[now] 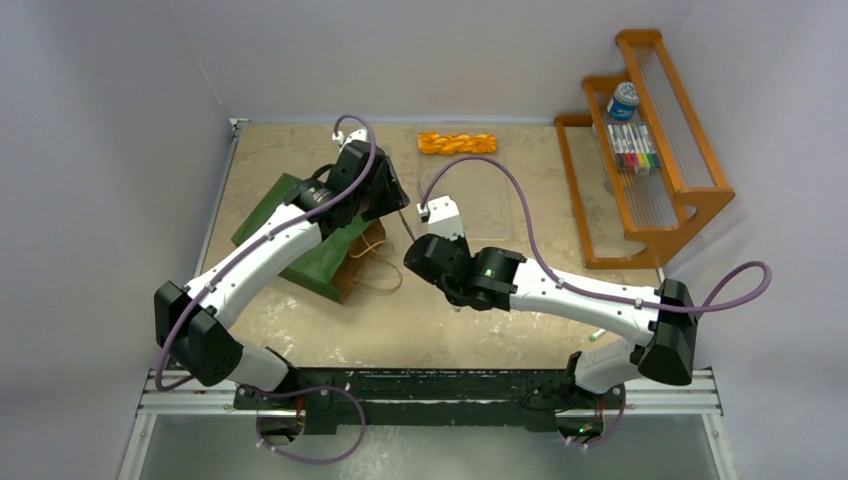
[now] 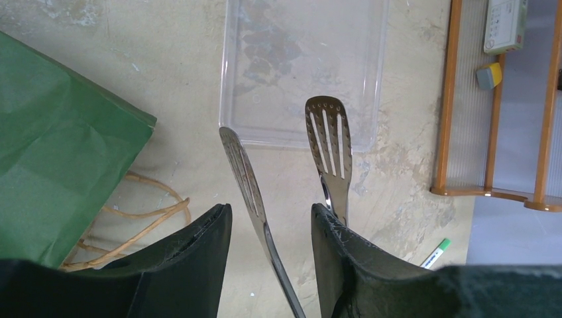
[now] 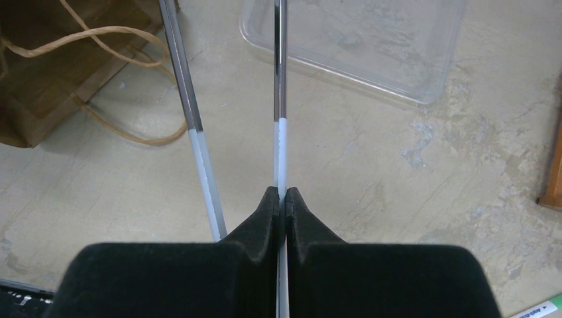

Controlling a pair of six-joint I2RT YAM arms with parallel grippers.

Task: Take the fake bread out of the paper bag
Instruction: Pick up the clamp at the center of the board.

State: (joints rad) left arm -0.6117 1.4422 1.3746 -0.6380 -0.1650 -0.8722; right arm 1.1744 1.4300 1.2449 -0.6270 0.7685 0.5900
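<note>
The right gripper pinches one arm of the tongs while the half-open left gripper straddles the other, and the braided bread beyond looks light, rigid and slippery, best clasped mid-length.

From above, my left arm covers much of the dark green paper carrier bag, and I cannot see inside it. The long metal tongs lose their handles below my left wrist view; their tips run off the top of my right wrist view. The clear plastic tray is cut off there too.
</note>
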